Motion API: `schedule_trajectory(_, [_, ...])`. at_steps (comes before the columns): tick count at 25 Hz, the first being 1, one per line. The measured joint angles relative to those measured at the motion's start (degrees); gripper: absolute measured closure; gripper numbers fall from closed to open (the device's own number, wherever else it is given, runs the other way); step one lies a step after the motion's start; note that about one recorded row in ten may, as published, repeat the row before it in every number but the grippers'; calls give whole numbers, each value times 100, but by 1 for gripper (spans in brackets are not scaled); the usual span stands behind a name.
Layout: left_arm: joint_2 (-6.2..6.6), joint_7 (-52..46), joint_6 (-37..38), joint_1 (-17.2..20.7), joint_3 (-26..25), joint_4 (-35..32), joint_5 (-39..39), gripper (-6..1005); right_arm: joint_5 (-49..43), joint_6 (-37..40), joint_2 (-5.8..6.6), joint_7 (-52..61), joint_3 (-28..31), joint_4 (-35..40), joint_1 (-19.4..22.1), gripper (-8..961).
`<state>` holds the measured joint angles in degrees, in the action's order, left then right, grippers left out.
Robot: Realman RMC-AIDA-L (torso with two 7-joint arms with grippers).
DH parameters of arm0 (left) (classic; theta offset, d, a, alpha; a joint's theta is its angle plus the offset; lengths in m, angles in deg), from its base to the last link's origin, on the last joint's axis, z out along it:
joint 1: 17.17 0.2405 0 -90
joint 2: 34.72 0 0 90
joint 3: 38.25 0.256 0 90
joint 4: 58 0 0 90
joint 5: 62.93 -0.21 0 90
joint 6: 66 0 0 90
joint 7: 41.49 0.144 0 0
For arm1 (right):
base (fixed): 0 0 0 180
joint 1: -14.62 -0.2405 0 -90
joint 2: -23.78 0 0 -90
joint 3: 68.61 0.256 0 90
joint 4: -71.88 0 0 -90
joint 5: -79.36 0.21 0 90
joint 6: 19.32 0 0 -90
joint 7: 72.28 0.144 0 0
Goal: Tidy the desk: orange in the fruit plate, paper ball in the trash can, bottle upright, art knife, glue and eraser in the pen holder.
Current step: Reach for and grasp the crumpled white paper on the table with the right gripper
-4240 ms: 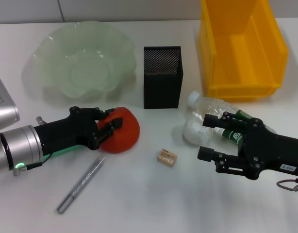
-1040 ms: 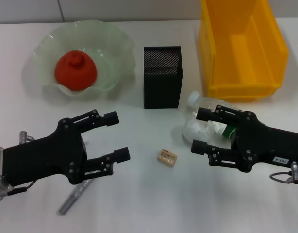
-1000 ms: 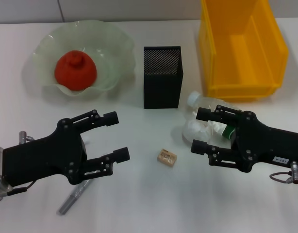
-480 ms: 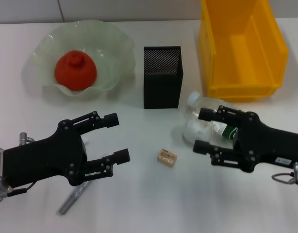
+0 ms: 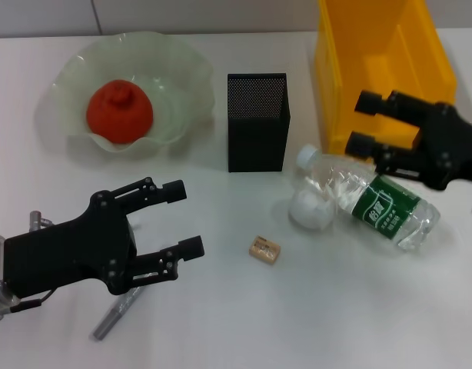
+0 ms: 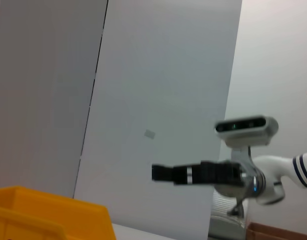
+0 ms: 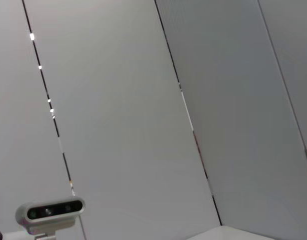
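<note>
The orange [image 5: 118, 110] sits in the fruit plate [image 5: 182, 77] at far left. The bottle [image 5: 370, 198] lies on its side on the tabletop [image 5: 297, 323], touching the paper ball [image 5: 310, 207]. The right gripper [image 5: 359, 121], fingers spread and empty, hovers before the yellow bin [image 5: 405, 46]. The left gripper [image 5: 182, 217], fingers spread and empty, hovers over the art knife [image 5: 117, 311] at near left.

bottle [image 5: 372, 199] has a green label with white print, unreadable; eraser [image 5: 264, 250] markings illegible too. No readable text.
</note>
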<state>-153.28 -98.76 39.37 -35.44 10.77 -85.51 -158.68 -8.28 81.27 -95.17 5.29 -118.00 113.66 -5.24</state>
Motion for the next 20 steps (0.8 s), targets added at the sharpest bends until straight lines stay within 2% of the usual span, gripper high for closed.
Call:
schedule_trajectory(2, [0,-1,-10,2,12,0,-2,217,-47,48,-3,550,6,653,18,184])
schedule_trajectory(3, [0,-1,-10,2,12,0,-2,217,-47,48,-3,550,6,653,18,185])
schedule_trajectory(7, [0,-3,-34,1,-15,0,-5,218,-202,75,-7,1376,12,1641,21,185])
schedule_trajectory(12, [1,-4,-47,-1,-18,0,-5,217,-603,37,-20,1968,-16,2290,-46,186])
schedule_trajectory(15, [6,-4,-61,-2,-16,1,-5,217,-1164,-3,-13,2729,-10,2814,-278,186])
schedule_trajectory(17, [10,-4,-84,-6,-15,1,-5,217,-1954,-6,-8,3566,-21,3355,-625,187])
schedule_trajectory(20, [9,-4,-118,-25,3,1,-5,218,-2519,20,-6,4114,-51,3725,-918,187])
